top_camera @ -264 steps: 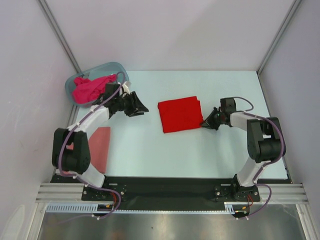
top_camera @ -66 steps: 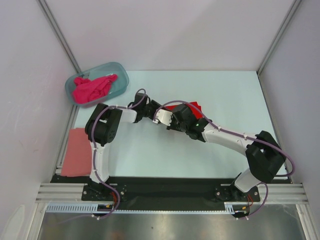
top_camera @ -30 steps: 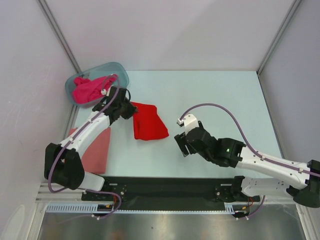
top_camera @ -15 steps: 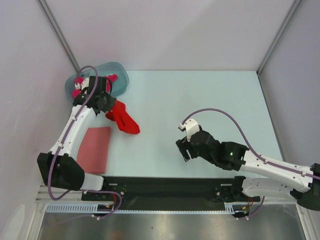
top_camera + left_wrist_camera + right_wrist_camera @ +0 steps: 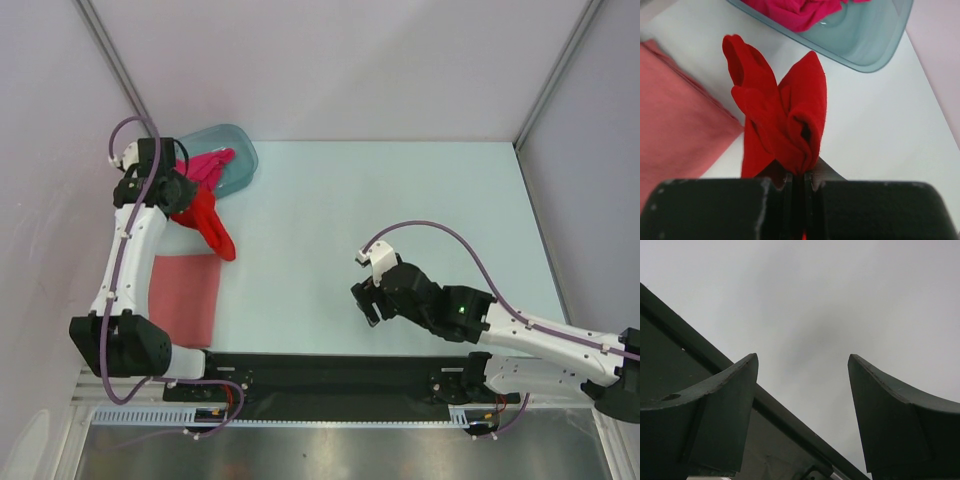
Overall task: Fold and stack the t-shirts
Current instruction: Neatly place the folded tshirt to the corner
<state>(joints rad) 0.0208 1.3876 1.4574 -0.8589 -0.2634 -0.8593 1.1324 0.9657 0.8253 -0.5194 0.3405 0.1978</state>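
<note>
The folded red t-shirt [image 5: 208, 226] hangs bunched from my left gripper [image 5: 178, 196], which is shut on its upper edge near the tub; in the left wrist view the red t-shirt [image 5: 782, 120] droops above the table from my left gripper [image 5: 799, 175]. The salmon-pink t-shirt [image 5: 185, 296] lies folded flat at the table's left side, below the hanging one, and shows as the salmon-pink t-shirt [image 5: 675, 115] at left. The magenta t-shirt [image 5: 205, 166] is crumpled in the tub. My right gripper [image 5: 368, 303] hovers open and empty near the front middle; in its wrist view the right gripper [image 5: 802, 362] faces the table top and the black front rail.
A translucent blue-grey tub [image 5: 237, 150] stands in the back left corner; the tub [image 5: 875, 40] lies just beyond the hanging shirt. White enclosure walls close in the table on three sides. A black rail [image 5: 340, 375] runs along the near edge.
My left arm has swung further left and lifted, carrying the red t-shirt from mid-table to above the salmon-pink one. The right arm has drawn back a little toward the front.
</note>
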